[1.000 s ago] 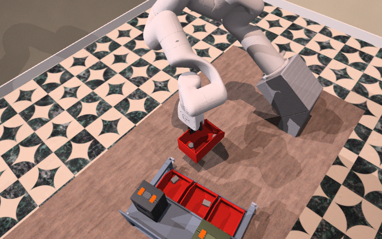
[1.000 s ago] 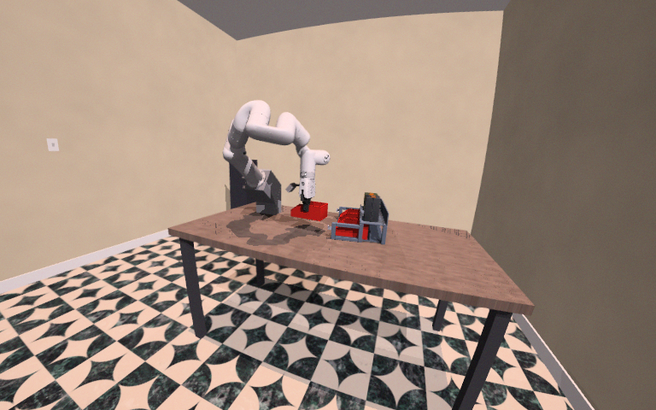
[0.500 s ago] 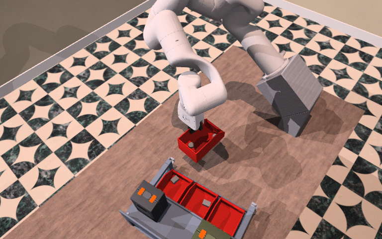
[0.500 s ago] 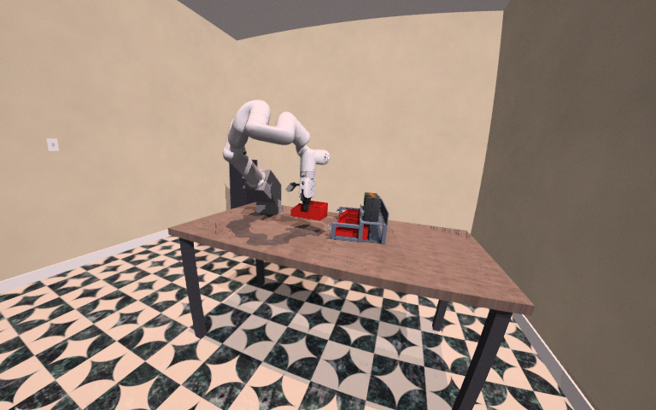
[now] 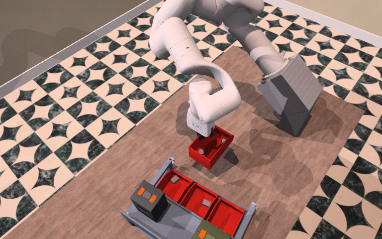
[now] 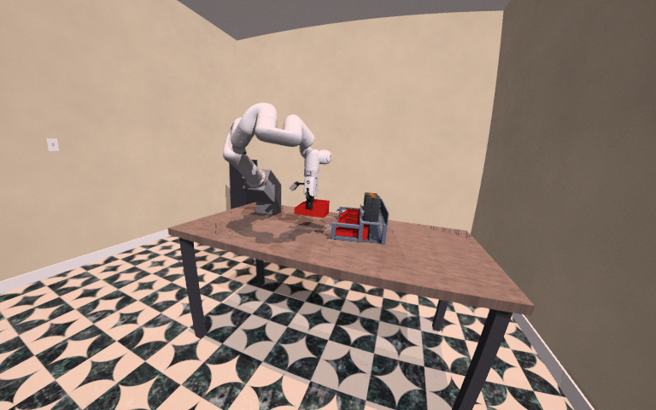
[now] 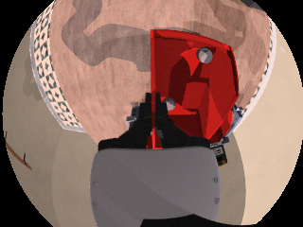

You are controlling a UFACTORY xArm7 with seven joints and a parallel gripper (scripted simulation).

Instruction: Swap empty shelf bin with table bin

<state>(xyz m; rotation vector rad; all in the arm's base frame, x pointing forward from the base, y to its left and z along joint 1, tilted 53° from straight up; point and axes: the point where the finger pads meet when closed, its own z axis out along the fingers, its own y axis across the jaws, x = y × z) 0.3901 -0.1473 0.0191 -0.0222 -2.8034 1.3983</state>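
My gripper point(image 5: 203, 137) point(image 6: 309, 202) point(image 7: 152, 100) is shut on one wall of a red open bin point(image 5: 211, 153) point(image 6: 312, 207) point(image 7: 203, 89). It holds the bin a little above the table point(image 5: 267, 169) point(image 6: 411, 260), in front of the shelf. Two round grey parts point(image 5: 201, 151) point(image 5: 224, 140) lie in this bin. The grey shelf point(image 5: 180, 219) point(image 6: 382, 227) holds three red bins side by side. The left bin point(image 5: 168, 185) and the middle bin point(image 5: 197, 194) each hold a grey part. The right bin point(image 5: 225, 215) is empty.
A black box point(image 5: 148, 199) with orange clips and an olive box point(image 5: 207, 229) stand on the shelf's top board. The arm's grey pedestal point(image 5: 293, 95) stands at the table's far side.
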